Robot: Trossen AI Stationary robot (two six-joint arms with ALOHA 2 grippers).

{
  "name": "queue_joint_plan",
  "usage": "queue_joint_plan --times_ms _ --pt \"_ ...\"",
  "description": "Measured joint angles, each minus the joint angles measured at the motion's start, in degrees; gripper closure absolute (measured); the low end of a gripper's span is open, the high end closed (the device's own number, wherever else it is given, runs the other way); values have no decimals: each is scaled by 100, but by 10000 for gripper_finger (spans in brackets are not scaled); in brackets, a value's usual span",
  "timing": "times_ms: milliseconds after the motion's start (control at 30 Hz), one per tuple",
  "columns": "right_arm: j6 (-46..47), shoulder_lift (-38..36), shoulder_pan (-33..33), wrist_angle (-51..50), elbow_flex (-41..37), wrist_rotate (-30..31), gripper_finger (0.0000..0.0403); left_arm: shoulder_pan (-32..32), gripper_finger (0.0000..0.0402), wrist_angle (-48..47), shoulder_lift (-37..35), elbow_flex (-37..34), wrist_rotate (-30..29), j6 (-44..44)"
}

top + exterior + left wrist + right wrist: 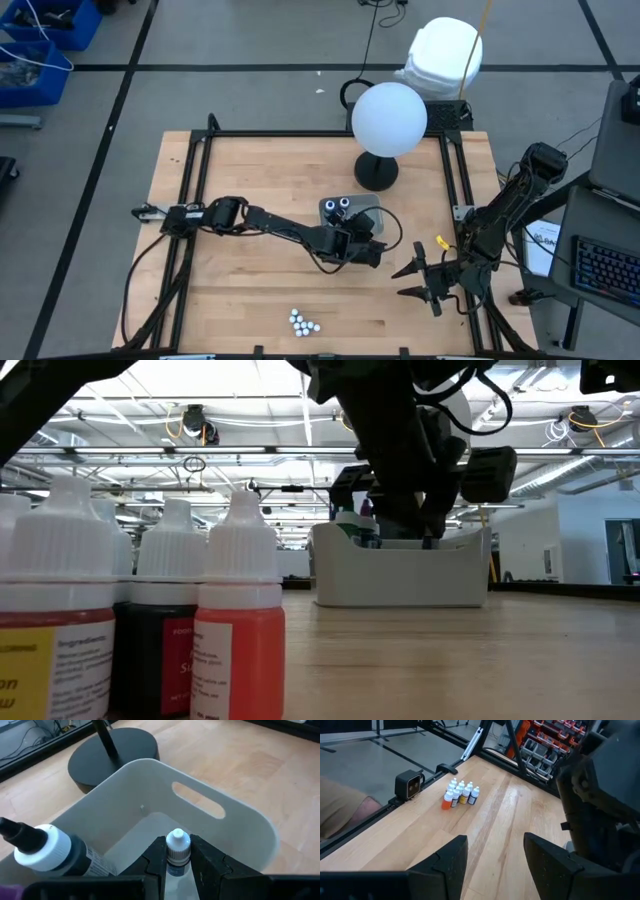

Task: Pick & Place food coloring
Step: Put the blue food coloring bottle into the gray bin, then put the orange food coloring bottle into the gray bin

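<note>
From above, the left tool (362,247) reaches over the near edge of a small grey tray (372,213) in the middle of the bench (240,300). Two dark-tipped bottles (339,206) already stand in the tray's far-left corner. A cluster of white-capped bottles (304,322) waits well in front of the left tool, by the bench's front edge. The right tool (418,279) hangs idle near the bench's right edge, its fingers spread and holding nothing. A lamp (388,120) with a round white shade stands just past the tray.

At bench height, the waiting bottles fill the foreground, one orange bottle (237,620) in front, and the tray (400,572) sits farther off with the left arm coming down into it.

The left wrist camera shows the left tool (178,857) with a small white-capped bottle (177,849) between its fingers, upright, inside the tray (215,827), with a larger bottle (55,851) beside it.

The right wrist camera looks past the spread right tool (495,862) along the bench to the cluster (460,794) far ahead.

The step in hand looks like picking up: the bottle is inside the tray. I would expect the next move to need the fingers closed on the bottle and the bottle lifted straight up, clear of the tray wall and the neighbouring bottle.
</note>
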Motion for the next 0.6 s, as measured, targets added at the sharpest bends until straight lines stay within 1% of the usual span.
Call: queue_joint_plan --times_ms 167,233,467,600 --pt "42 0 0 -2 0 0 220 -1 325 2 0 0 -2 62" --pt "57 0 0 -2 0 0 220 -5 312 0 0 0 0 62" --pt "59 0 0 0 0 0 220 -13 248 4 0 0 -56 34" --pt "62 0 0 0 0 0 220 -50 233 10 0 0 -215 139"
